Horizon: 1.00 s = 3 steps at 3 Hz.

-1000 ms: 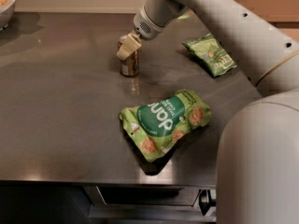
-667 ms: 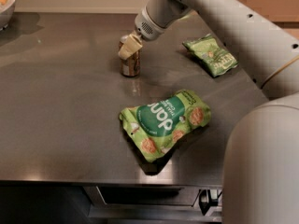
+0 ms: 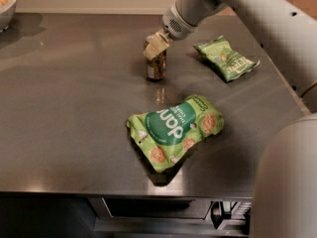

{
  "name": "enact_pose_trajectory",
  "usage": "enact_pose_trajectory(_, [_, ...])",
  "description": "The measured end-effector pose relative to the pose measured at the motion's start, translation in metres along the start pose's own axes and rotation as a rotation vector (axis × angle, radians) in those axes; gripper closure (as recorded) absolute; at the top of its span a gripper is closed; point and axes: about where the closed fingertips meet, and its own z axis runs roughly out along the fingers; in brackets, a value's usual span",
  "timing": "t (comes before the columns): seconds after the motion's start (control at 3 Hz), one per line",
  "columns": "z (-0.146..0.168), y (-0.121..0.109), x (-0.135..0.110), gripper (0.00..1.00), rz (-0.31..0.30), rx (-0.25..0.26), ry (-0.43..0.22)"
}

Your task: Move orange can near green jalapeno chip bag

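We judge the task underway but not finished. The small brownish-orange drink can is in the robot's hold, yet it stands clearly apart from the small crinkled light-green jalapeno chip bag, with a strip of bare dark grey metal surface between them. What is left, as we read it, is carrying the can the rest of the way towards that bag and setting it down just beside it.

The can is upright, to the left of the jalapeno chip bag in the camera view and about level with it. We cannot tell whether its base rests on the surface or hangs just above it.

The pale two-finger pincer comes in from the bag's side and from above, reaching down at a slant. It sits right at the can's top, covering the upper left part of it, and we take it to be clenched on the can. The can's body hangs directly below the pincer.

The larger green snack bag with big white letters lies nearer the camera than the jalapeno chip bag and to its left, well clear of the short path between can and bag.
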Motion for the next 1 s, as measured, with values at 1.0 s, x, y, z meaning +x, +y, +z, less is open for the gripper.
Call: enact_pose_trajectory(1.0, [-0.05,-0.071,0.058,1.0,0.121,0.126,0.015])
